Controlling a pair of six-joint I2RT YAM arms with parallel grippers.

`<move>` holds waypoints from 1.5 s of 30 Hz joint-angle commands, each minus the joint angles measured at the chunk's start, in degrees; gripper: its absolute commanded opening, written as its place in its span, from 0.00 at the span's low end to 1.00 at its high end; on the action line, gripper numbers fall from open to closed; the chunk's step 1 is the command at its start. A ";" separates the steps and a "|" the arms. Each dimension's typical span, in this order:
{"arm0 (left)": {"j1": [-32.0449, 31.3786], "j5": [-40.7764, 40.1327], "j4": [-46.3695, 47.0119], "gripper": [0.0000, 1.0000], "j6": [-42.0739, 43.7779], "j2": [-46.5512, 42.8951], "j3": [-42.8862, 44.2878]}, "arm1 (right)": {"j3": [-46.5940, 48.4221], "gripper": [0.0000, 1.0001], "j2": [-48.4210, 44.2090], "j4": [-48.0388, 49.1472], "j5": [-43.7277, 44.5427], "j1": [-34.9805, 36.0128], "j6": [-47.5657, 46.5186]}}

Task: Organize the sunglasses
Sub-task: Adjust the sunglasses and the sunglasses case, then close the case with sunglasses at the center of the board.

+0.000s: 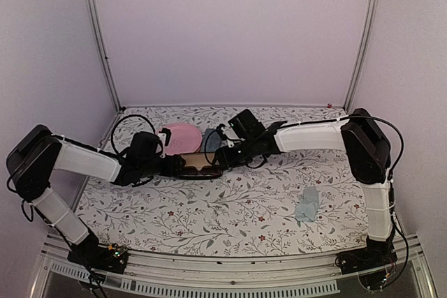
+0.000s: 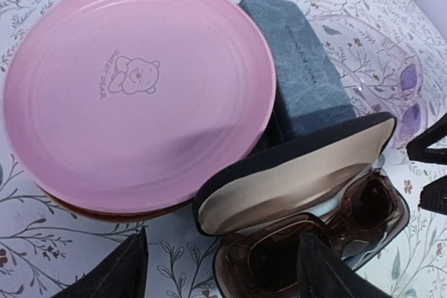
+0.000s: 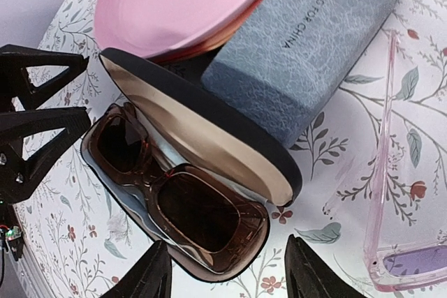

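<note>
The reddish-brown sunglasses (image 3: 174,204) (image 2: 328,225) lie folded in the open black oval case (image 3: 209,127) (image 1: 198,167), whose beige-lined lid (image 2: 293,176) stands up behind them. The pale pinkish sunglasses (image 3: 385,172) (image 2: 408,95) rest on the cloth to the right of the grey-blue case (image 3: 307,40) (image 2: 304,68). My left gripper (image 2: 220,277) (image 1: 174,165) is open, straddling the case's left end. At the case's right end my right gripper (image 3: 227,280) (image 1: 220,157) is open, with only the case's tip between its fingers.
A pink plate (image 2: 133,88) (image 1: 180,137) sits behind the black case, touching the grey-blue case. A small light blue cloth (image 1: 307,204) lies on the floral tablecloth at the front right. White walls and metal posts ring the table.
</note>
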 commanded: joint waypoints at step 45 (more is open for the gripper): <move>-7.92 -2.20 -1.02 0.91 4.63 4.17 -2.08 | 17.15 0.79 13.52 -1.03 -17.80 -3.40 -11.01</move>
